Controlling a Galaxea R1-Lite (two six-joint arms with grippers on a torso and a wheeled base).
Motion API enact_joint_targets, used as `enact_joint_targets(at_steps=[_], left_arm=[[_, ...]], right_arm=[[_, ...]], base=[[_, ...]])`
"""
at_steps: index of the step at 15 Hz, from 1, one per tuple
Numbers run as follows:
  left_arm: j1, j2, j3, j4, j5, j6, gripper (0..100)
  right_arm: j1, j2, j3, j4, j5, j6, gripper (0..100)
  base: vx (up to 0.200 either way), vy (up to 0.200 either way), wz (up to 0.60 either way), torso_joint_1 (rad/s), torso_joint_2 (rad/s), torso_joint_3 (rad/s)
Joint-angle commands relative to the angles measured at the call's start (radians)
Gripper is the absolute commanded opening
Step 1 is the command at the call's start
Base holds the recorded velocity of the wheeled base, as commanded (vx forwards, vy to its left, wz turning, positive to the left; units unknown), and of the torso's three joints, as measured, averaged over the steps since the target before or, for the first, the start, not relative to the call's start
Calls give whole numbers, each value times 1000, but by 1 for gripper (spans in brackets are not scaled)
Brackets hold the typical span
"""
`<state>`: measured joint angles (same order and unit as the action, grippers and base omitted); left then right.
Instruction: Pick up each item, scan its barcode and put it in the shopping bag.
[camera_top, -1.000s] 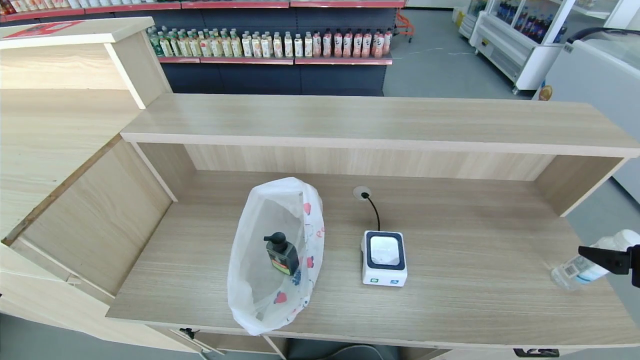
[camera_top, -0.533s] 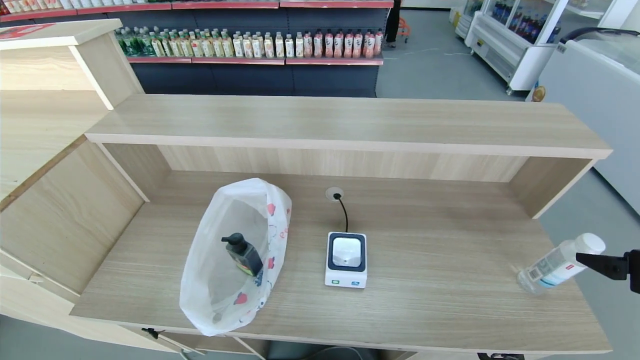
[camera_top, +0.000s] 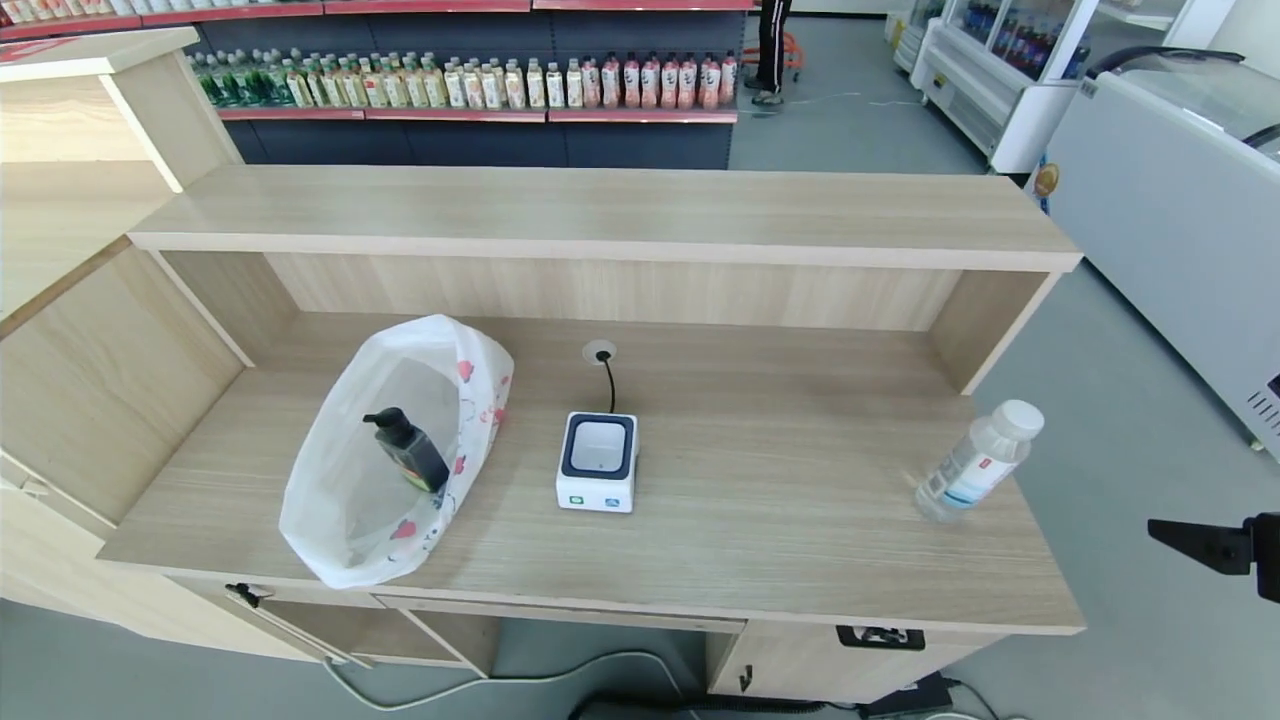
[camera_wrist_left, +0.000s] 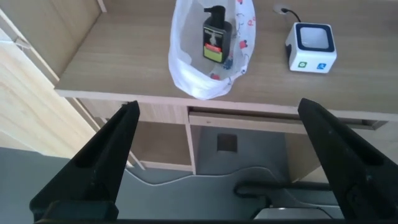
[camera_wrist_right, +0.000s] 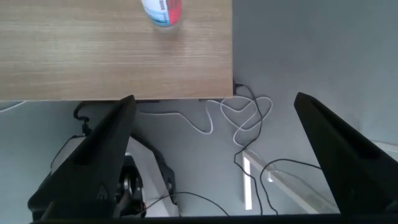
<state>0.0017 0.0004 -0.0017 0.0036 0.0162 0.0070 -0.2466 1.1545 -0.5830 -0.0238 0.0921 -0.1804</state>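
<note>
Here the shopping bag (camera_top: 330, 520), a pump bottle (camera_top: 410, 455) inside, lies left of the scanner (camera_top: 597, 474), the clear bottle (camera_top: 975, 462) far right; left gripper (camera_wrist_left: 219, 104) and right gripper (camera_wrist_right: 215, 98) fingers spread, empty

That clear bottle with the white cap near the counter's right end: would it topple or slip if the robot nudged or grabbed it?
Probably tips easily: the bottle stands tall and narrow on the counter. Once down, its round body would likely roll, and the edge is close. The smooth clear plastic may be slippery.
</note>
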Motion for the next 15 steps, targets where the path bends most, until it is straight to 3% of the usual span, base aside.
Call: enact_joint_targets(at_steps=[1,4,7,12,15], left_arm=[[0,0,0,-1,1,1,100],[0,0,0,-1,1,-2,100],[0,0,0,-1,1,4,100],[0,0,0,-1,1,1,100],[0,0,0,-1,1,1,100]], right_arm=[[1,2,0,-1,-12,-1,100],[1,22,-3,-7,-49,-1,100],[32,25,-15,-25,-17,53,100],[52,51,29,-68,0,95,100],[33,169,134,-346,-120,93,100]], base=[[-200,-200,0,2,-2,2],[0,0,0,0,0,0],[0,-200,0,11,6,1],[0,0,0,0,0,0],[0,0,0,0,0,0]])
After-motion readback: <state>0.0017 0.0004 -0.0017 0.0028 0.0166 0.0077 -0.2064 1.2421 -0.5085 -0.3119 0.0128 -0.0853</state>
